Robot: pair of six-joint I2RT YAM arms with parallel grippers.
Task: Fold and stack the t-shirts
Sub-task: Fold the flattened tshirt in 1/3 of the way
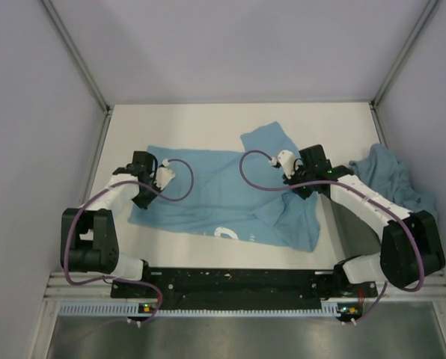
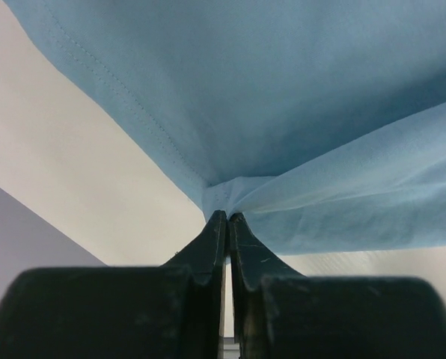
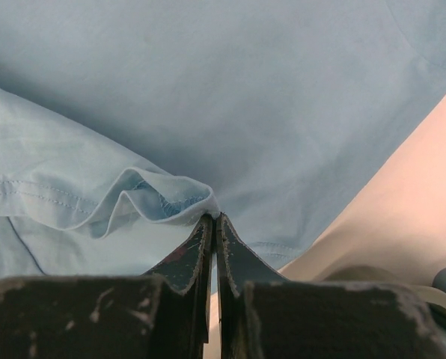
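A light blue t-shirt [image 1: 223, 196] lies spread on the white table, a white logo near its front edge and a sleeve folded up at the back. My left gripper [image 1: 142, 196] is shut on the shirt's left edge; in the left wrist view the cloth [image 2: 283, 134] is pinched at the tips [image 2: 227, 215] and lifted off the table. My right gripper [image 1: 296, 188] is shut on the shirt's right part; the right wrist view shows a folded hem [image 3: 163, 198] pinched at the tips [image 3: 212, 217]. A second light blue t-shirt [image 1: 391, 176] lies crumpled at the right.
Grey walls enclose the table [image 1: 208, 123] on the left, back and right. A black rail [image 1: 238, 283] runs along the near edge between the arm bases. Purple cables loop over both arms.
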